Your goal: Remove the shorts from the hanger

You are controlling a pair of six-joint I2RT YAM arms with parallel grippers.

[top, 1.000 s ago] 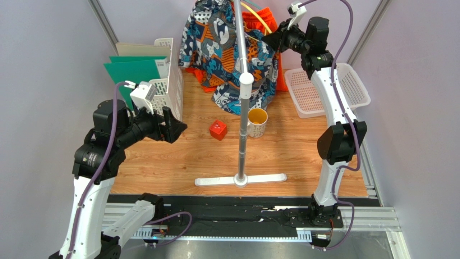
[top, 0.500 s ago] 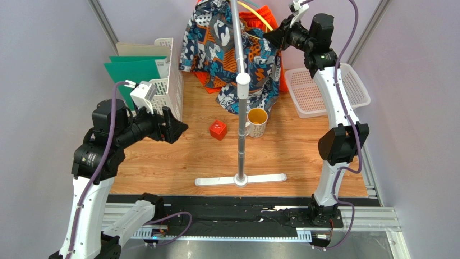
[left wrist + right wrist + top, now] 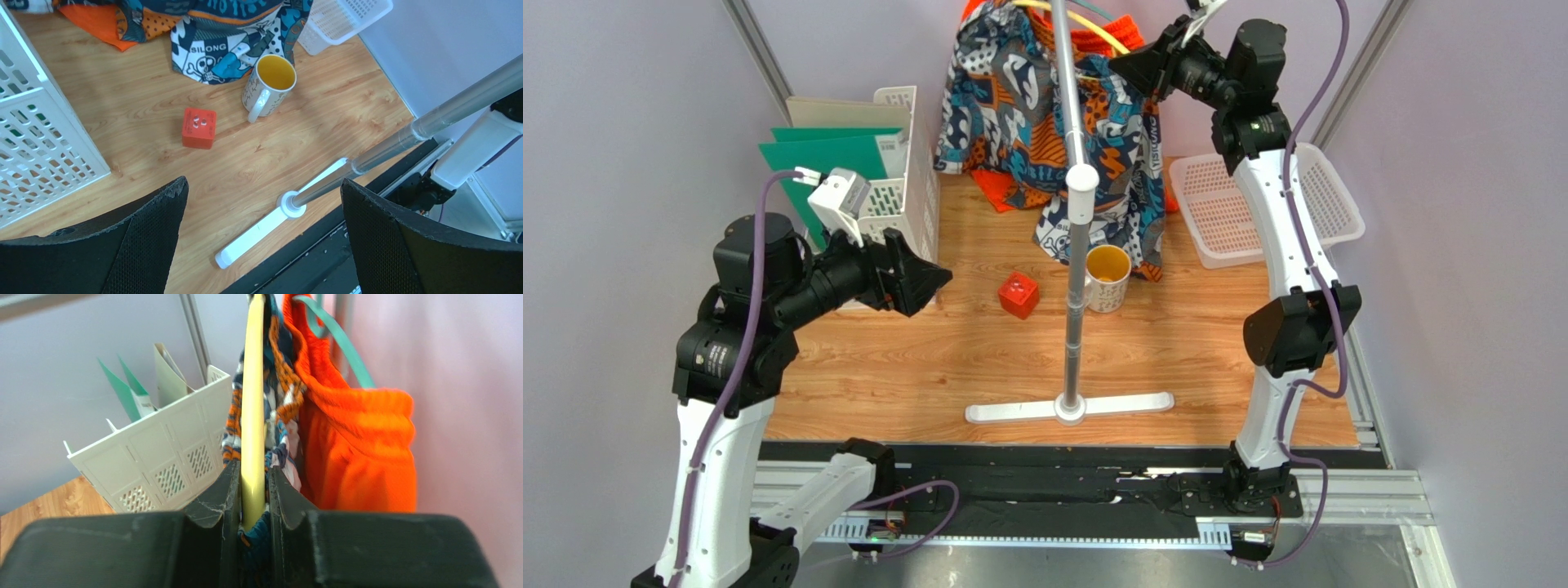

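We hold the yellow hanger point(image 3: 253, 404) clamped in the right gripper point(image 3: 253, 478) at the far side, where the printed shorts point(image 3: 1014, 110) and orange shorts point(image 3: 356, 453) hang. The wide-open left gripper point(image 3: 918, 277) should take the printed hem and pull steadily.

You have two shorts point(image 3: 1038, 110), one yellow hanger point(image 3: 253, 416), one teal hanger point(image 3: 336, 346), one mug point(image 3: 1108, 279), one red cube point(image 3: 1019, 295), one stand point(image 3: 1071, 355), one tray point(image 3: 1339, 184), one crate point(image 3: 897, 196) and two arms point(image 3: 1284, 245).

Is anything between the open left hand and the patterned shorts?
Nothing visible does. The left hand faces the patterned shorts across open space; the white crate is off to one side, the red block and mug sit below.
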